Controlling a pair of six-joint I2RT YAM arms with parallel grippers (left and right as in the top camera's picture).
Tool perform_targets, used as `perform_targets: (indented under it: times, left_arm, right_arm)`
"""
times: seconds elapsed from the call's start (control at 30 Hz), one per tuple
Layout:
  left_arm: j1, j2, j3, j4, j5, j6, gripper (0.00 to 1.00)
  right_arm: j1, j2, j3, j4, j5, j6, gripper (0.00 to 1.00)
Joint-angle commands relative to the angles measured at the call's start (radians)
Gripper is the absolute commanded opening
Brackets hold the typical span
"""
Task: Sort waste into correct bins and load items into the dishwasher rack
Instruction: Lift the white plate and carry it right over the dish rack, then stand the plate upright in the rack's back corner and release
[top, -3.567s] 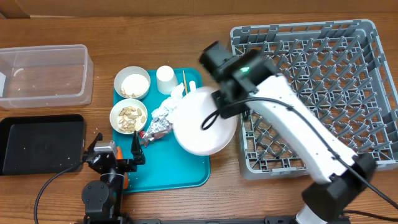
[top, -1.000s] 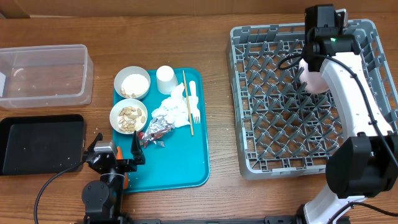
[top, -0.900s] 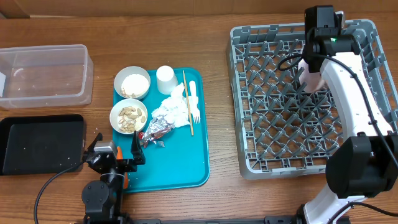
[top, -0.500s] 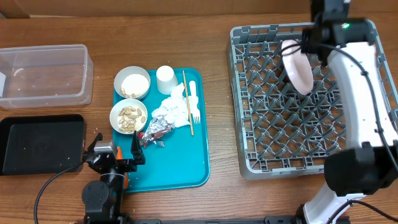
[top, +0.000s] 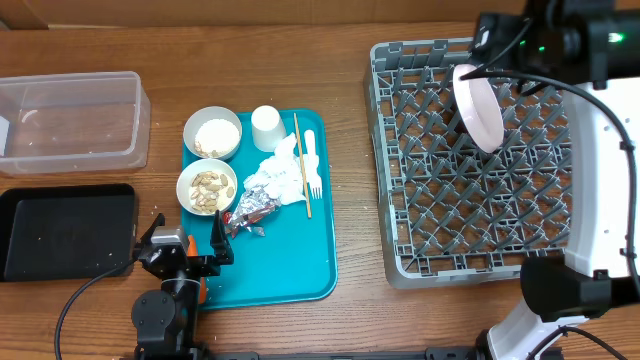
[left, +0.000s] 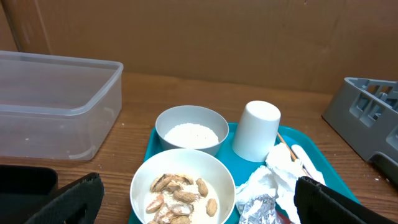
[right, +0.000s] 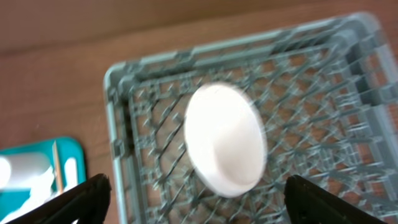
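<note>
Plate (top: 478, 107) is in the rack (top: 470, 210), up on its edge and tilted among the pegs near the far-left corner, pale and round. Over on the teal tray (top: 290, 260), two white bowls sit side by side: one (top: 236, 122) holds white crumbs (top: 215, 136), the other (top: 184, 178) pale nuts (top: 209, 189). The cup (top: 266, 128) stands just beside the crumb bowl. The crumpled napkin (top: 280, 172) lies mid-tray, with the foil wrapper (top: 252, 208) touching its near edge. The stick (top: 301, 165) runs lengthwise over the napkin, and the fork (top: 311, 165) lies alongside it. The clear tub (top: 140, 120) and the black tray (top: 60, 232) sit close together to the left.
</note>
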Motion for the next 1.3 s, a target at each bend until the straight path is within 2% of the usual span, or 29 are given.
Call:
perform_targets:
  times: [0.0, 0.13, 0.23, 0.33, 0.43, 0.6, 0.9, 1.27]
  left_arm:
    - [-0.001, -0.009, -0.005, 0.001, -0.006, 0.015, 1.0]
    - [-0.001, -0.009, -0.005, 0.001, -0.006, 0.015, 1.0]
    - [-0.001, -0.009, -0.006, 0.001, -0.006, 0.015, 1.0]
    - [-0.001, -0.009, -0.005, 0.001, -0.006, 0.015, 1.0]
    - [-0.001, -0.009, -0.005, 0.001, -0.006, 0.015, 1.0]
    - [-0.001, -0.009, -0.005, 0.001, -0.006, 0.015, 1.0]
    - [-0.001, -0.009, -0.005, 0.001, -0.006, 0.015, 1.0]
    - [-0.001, -0.009, -0.005, 0.001, -0.006, 0.015, 1.0]
  right_arm:
    - [0.032, 0.019, -0.095, 0.013, -0.008, -0.018, 0.89]
    - [0.058, 0.035, -0.225, 0.069, 0.066, -0.018, 0.77]
    - [0.084, 0.062, -0.297, 0.1, 0.129, -0.017, 0.62]
    - [0.119, 0.093, -0.315, 0.109, 0.137, -0.018, 0.4]
    - [0.161, 0.103, -0.315, 0.135, 0.14, -0.039, 0.25]
    - [0.218, 0.11, -0.316, 0.175, 0.14, -0.045, 0.07]
    - [0.171, 0.245, -0.319, 0.152, 0.198, -0.015, 0.04]
    - [0.026, 0.255, -0.315, 0.121, 0.219, 0.0, 0.04]
